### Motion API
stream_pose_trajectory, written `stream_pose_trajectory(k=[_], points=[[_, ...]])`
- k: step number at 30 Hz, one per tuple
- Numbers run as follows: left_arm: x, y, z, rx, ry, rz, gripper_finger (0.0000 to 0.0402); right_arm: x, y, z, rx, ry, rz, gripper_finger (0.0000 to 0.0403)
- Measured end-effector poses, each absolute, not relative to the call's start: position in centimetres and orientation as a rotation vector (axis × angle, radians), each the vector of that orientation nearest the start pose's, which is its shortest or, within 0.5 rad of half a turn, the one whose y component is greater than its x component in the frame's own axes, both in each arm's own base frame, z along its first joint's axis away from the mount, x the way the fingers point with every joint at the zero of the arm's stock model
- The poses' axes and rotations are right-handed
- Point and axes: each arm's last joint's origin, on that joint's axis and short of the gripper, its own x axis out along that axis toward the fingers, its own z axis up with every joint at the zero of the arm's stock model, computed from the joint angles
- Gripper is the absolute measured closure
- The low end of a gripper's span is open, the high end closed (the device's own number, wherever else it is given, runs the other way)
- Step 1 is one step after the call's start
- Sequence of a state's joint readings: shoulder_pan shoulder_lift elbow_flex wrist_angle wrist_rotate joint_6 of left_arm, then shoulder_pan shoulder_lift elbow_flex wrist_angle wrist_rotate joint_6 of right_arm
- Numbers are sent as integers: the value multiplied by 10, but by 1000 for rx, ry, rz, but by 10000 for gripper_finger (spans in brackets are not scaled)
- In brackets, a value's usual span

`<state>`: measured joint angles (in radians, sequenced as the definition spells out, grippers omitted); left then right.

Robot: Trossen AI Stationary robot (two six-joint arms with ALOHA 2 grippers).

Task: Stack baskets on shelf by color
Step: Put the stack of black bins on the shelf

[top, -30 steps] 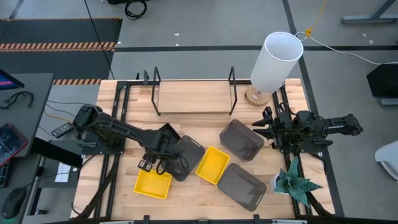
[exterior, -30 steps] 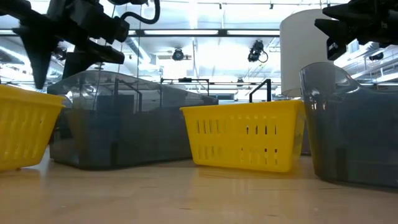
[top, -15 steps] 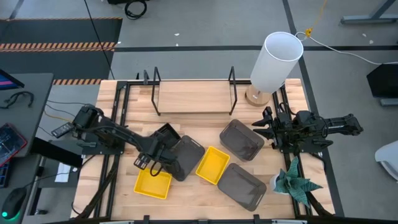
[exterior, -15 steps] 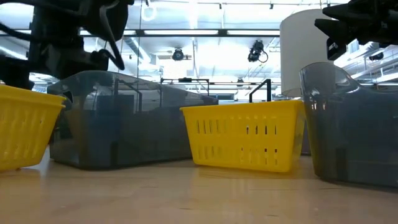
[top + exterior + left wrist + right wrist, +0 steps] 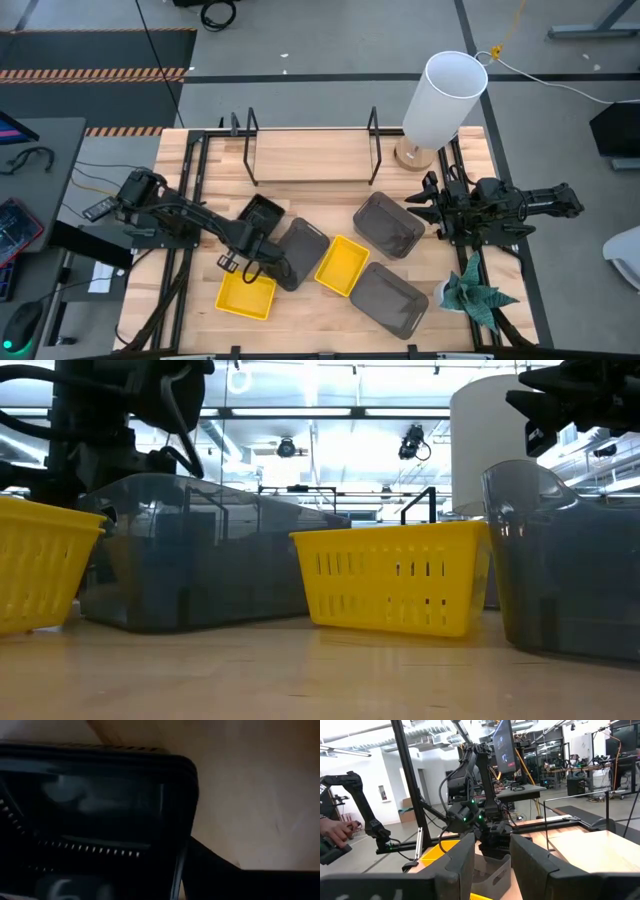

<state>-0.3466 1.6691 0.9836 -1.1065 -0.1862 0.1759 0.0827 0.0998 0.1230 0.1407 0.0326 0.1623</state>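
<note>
My left gripper (image 5: 255, 240) points down at the near edge of a small black mesh basket (image 5: 264, 210) and is shut on it. The basket stands on the table, left of centre. Beside it lies a dark grey basket (image 5: 300, 252). Two yellow baskets (image 5: 246, 295) (image 5: 343, 265) and two more grey ones (image 5: 388, 225) (image 5: 393, 298) lie around the middle. The shelf (image 5: 310, 158), a bare wood plank, stands at the far edge. My right gripper (image 5: 418, 207) waits open at the right, over the rim of a grey basket. My left gripper comes from above at the black basket's wall (image 5: 186, 820), close to a rounded corner. One finger (image 5: 235, 877) stands outside the wall. The other is lost in the dark inside the basket. Whether the basket is off the table does not show.
A white cylinder lamp (image 5: 440, 100) stands at the far right, next to the shelf's end. A green folded-paper plant (image 5: 475, 292) sits at the near right. A person's hand (image 5: 335, 832) shows in the room beyond the table's left side.
My left gripper has gone down and a little toward the table's near left, from above the baskets to the black basket's near edge. More of the black basket now shows beyond it in the high view. The black basket has shifted a little toward the far left; the other baskets have stayed where they were.
</note>
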Motion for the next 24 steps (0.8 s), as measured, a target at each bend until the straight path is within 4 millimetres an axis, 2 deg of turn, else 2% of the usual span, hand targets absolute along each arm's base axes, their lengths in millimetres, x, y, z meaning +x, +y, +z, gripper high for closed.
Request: stream_pose_trajectory(k=[7, 11, 16, 21, 24], points=[[236, -80, 172, 598, 1741, -266, 365, 96, 7, 211, 171, -160, 63, 273], [240, -79, 195, 625, 1742, -242, 377, 96, 7, 211, 171, -160, 63, 273], [250, -77, 227, 646, 1665, -178, 381, 96, 7, 211, 171, -160, 63, 273], [262, -65, 254, 599, 1611, -82, 376, 96, 7, 211, 171, -160, 63, 273], [270, -55, 263, 561, 1569, -31, 373, 96, 7, 211, 171, -160, 63, 273]])
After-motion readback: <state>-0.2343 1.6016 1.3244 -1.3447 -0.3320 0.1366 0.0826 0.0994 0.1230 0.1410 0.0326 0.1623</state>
